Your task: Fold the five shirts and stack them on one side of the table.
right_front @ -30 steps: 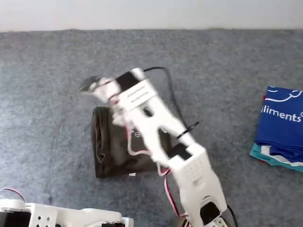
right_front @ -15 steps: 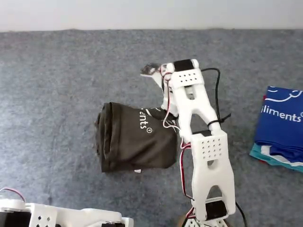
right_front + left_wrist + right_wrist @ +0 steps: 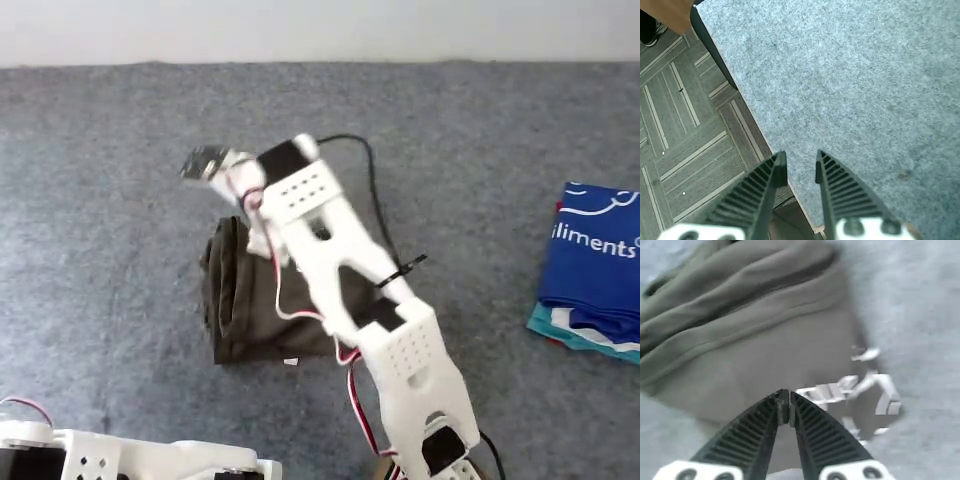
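A folded dark olive shirt with white print lies in the middle of the grey table; up close it is the creased olive shirt. My right arm stretches across it, and the right gripper hovers over the shirt. The right gripper is shut with nothing between its tips. A stack of folded shirts, blue on top, sits at the table's right edge. My left gripper is open by a narrow gap over the table's edge, holding nothing.
The grey felt table cover ends at an edge with a wood-pattern floor below. The left arm's white base stays at the near left corner. Open felt lies left of and behind the olive shirt.
The right arm swung right half a second ago and has now swung back left over the olive shirt. The shirt lies slightly further right than one second ago.
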Robot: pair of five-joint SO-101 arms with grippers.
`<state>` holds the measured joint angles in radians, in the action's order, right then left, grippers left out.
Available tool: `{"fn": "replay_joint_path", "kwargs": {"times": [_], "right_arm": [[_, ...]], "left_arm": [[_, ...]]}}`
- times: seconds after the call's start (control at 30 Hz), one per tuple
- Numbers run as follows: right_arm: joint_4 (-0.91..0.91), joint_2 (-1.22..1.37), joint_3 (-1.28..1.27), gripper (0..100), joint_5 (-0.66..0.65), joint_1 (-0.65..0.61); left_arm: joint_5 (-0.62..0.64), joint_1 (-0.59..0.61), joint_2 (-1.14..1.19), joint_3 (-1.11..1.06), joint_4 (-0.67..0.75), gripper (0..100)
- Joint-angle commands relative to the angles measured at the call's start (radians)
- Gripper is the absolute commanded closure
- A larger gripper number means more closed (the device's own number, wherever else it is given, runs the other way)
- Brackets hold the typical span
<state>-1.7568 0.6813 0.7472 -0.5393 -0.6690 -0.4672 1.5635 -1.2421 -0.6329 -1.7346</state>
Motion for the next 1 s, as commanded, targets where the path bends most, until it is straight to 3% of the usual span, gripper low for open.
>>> {"fn": "replay_joint_path", "kwargs": {"times": [0.0,0.4,0.53,0.73,0.87,0.97], "right_arm": [[-0.039,-0.111,-0.158,98.8,0.040,-0.074],[0.067,-0.027,-0.252,98.8,0.044,-0.367],[-0.016,-0.093,-0.181,98.8,0.044,-0.420],[-0.038,-0.260,-0.140,98.8,0.035,-0.282],[-0.038,-0.232,-0.140,98.8,0.035,-0.157],[-0.036,-0.150,-0.140,98.8,0.035,-0.137]], "left_arm": [[0.003,0.008,-0.006,0.012,0.011,89],[0.006,0.002,-0.006,0.005,0.006,89],[0.006,0.002,-0.006,0.008,0.009,89],[0.006,0.000,-0.006,0.010,0.009,89],[0.006,0.000,-0.006,0.004,0.009,89],[0.008,0.000,-0.006,0.004,0.011,89]]}}
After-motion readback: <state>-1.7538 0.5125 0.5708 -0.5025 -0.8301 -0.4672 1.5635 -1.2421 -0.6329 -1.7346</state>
